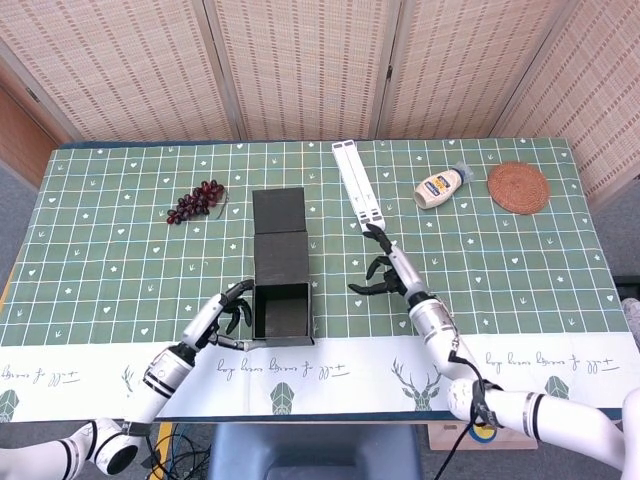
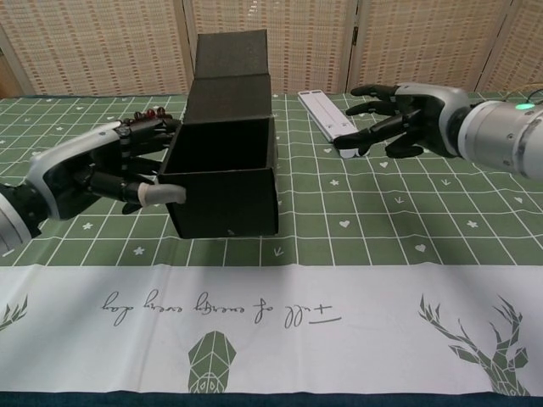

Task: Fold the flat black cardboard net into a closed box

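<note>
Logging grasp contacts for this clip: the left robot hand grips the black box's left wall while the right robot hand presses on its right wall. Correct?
Not quite. The left robot hand does grip the black box at its left wall, but the right robot hand touches nothing: it hovers open, apart from the box, as the chest view shows.

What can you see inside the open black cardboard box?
The open black cardboard box shows only dark inner walls and nothing visible inside. Its front wall hides the floor in the chest view.
</note>
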You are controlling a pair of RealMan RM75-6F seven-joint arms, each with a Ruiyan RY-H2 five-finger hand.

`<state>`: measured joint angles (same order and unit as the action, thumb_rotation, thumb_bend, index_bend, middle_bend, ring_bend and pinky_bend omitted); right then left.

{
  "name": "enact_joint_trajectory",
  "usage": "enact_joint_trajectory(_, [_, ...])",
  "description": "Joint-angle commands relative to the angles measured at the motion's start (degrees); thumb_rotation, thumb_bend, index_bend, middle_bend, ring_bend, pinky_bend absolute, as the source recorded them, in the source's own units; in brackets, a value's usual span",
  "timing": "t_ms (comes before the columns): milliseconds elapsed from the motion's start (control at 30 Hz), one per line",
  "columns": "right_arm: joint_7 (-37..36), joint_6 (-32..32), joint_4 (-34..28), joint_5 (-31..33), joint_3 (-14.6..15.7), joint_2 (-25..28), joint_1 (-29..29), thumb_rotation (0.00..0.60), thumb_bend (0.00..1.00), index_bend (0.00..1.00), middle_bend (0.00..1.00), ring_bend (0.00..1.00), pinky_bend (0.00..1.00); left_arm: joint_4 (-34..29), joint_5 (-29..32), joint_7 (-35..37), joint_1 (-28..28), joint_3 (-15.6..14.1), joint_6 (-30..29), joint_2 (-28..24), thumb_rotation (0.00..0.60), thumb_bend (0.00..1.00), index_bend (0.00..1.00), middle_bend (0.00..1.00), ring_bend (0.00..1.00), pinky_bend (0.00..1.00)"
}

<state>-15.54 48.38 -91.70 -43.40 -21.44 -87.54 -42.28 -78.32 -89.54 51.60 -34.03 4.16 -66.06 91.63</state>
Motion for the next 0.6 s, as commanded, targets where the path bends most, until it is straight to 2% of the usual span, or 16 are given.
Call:
enact_joint_trajectory(33, [1.3, -0.1, 1.8, 1.6, -1.3, -2.8, -2.2, 0.600, 0.19, 0.00, 0.11, 0.56, 1.00, -2.9, -0.8, -1.7, 0.1, -0.7, -0.4, -1.7, 0.600, 0.09, 0.32, 0.32, 0.57, 0.81])
enact_joint_trajectory(200, [2.8, -0.2, 3.2, 2.7, -2.3, -5.3, -4.3, 0.600, 0.20, 0.00, 0.11, 0.56, 1.00, -5.5, -1.2, -3.5, 0.0, -1.1, -0.4, -2.6, 0.600, 0.10, 0.32, 0.32, 0.57, 0.80])
enact_joint_trajectory(400, [4.0, 0.5, 6.2, 4.7, -5.6, -9.6, -8.1, 0.600, 0.19, 0.00, 0.11, 0.56, 1.00, -8.2, -1.9, -6.7, -0.6, -2.0, 0.6, -3.0, 0.600, 0.09, 0.32, 0.32, 0.57, 0.80])
enact_joint_trajectory(467, [3.7, 0.8, 6.9, 4.9, -6.8, -10.5, -8.8, 0.600, 0.17, 0.00, 0.11, 0.56, 1.00, -8.3, -1.9, -7.5, -0.9, -2.1, 0.9, -2.8, 0.600, 0.09, 0.32, 0.32, 0.57, 0.80])
enact_joint_trajectory(600, [2.4, 0.9, 7.1, 4.8, -9.0, -11.5, -9.6, 0.600, 0.03, 0.00, 0.12, 0.57, 1.00, -7.6, -1.3, -9.1, -1.5, -1.9, 1.9, -1.6, 0.600, 0.09, 0.32, 0.32, 0.57, 0.80])
